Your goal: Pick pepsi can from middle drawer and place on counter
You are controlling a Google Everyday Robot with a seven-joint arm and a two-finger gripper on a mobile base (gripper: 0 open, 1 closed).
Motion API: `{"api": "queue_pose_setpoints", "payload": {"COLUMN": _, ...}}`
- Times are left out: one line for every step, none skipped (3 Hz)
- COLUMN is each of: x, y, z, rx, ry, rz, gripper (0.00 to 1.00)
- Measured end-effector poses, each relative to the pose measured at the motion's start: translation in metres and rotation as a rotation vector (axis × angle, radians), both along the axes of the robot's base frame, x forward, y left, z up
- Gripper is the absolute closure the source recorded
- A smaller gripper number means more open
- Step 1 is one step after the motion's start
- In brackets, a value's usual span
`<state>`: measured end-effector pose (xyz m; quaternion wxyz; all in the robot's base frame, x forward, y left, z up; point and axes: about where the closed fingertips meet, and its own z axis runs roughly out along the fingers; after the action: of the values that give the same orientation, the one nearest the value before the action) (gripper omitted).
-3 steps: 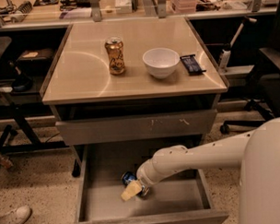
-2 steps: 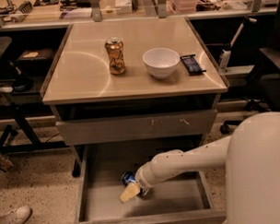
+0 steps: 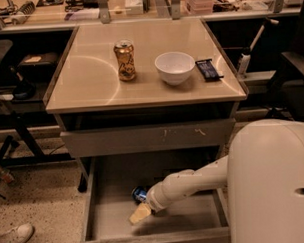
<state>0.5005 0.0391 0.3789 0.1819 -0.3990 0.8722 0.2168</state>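
Pulled-out middle drawer (image 3: 109, 217) at bottom of grey cabinet, bare grey floor in view, low side walls left and right. Inside it, toward the centre: pepsi can (image 3: 139, 193), small, blue, silver end showing, sitting in the drawer and not on the counter (image 3: 90, 78). Upright or lying, unclear. White arm (image 3: 191, 183) reaching in from the right, down and leftward across the drawer. Gripper (image 3: 140, 213) at arm's end, pale tan tip low over the drawer floor, right next to the can, just in front of it. Touching the can or not: not discernible. Spread or clamped: not discernible either, grip area hidden by wrist and can. Large white robot body (image 3: 272, 184) filling lower right corner. Above the open drawer, closed grey drawer front (image 3: 142, 139) with pale scuff marks. On the glossy tan counter: gold-orange can (image 3: 125, 60) upright left of centre, white bowl (image 3: 174, 67) just right of it, dark flat packet (image 3: 208, 69) beside the bowl near the right edge. Speckled floor (image 3: 39, 197) to the left, white shoe (image 3: 13, 238) at lower left corner.
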Motion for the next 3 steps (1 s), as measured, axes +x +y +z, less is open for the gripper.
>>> {"api": "queue_pose_setpoints", "payload": {"x": -0.0001, "y": 0.0001, "z": -0.0002, "rx": 0.000, "ry": 0.000, "rz": 0.000, "gripper": 0.18}}
{"api": "queue_pose_setpoints", "payload": {"x": -0.0001, "y": 0.0001, "z": -0.0002, "rx": 0.000, "ry": 0.000, "rz": 0.000, "gripper": 0.43}}
{"api": "queue_pose_setpoints", "payload": {"x": -0.0001, "y": 0.0001, "z": -0.0002, "rx": 0.000, "ry": 0.000, "rz": 0.000, "gripper": 0.66}}
